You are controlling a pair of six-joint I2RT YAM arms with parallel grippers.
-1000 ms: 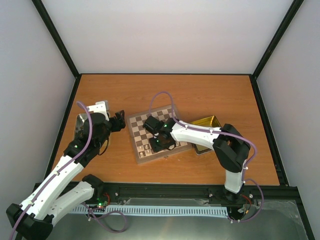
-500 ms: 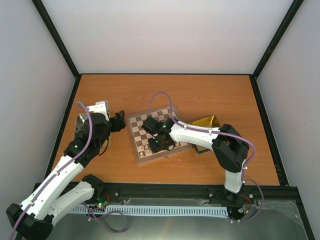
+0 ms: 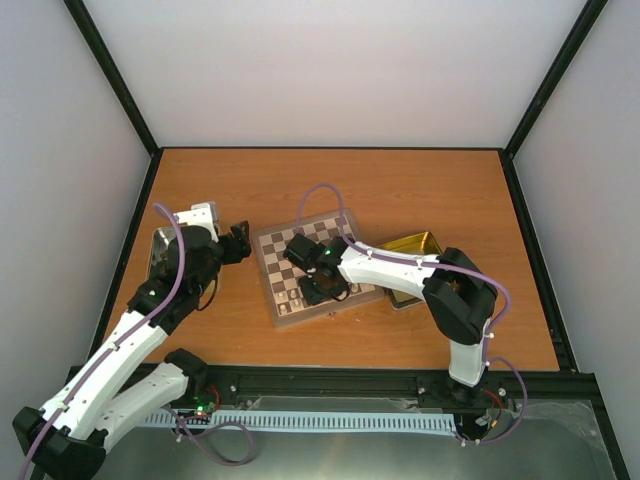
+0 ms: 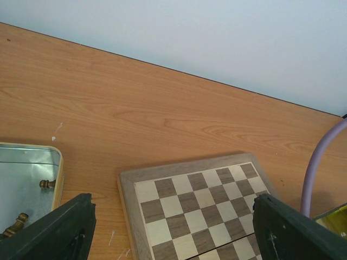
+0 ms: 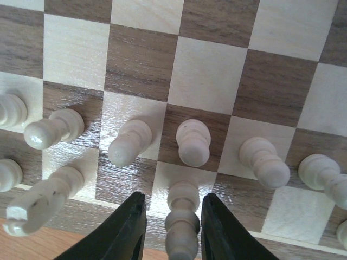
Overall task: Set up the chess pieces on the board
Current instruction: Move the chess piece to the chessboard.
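Note:
The board (image 3: pixel 268 288) lies mid-table with cream chess pieces (image 3: pixel 292 290) along its near side. My right gripper (image 3: pixel 318 288) hangs low over that edge. In the right wrist view its jaws (image 5: pixel 173 198) straddle an upright cream piece (image 5: pixel 183 216) on the board's (image 5: pixel 206 70) edge row, with a narrow gap showing on each side. Several cream pawns (image 5: pixel 192 142) stand in the row beyond. My left gripper (image 3: pixel 238 241) hovers at the board's left, wide open (image 4: pixel 173 233) and holding nothing, looking at bare squares (image 4: pixel 190 200).
A silver tray (image 4: pixel 27 168) with dark brown pieces (image 4: pixel 46 184) sits left of the board under the left arm (image 3: pixel 160 255). A gold tin (image 3: pixel 412 245) lies right of the board, partly under the right arm. A purple cable (image 4: pixel 320 162) crosses at right.
The right gripper's jaws have parted from the cream piece, which now stands on its edge square. The left arm has not moved.

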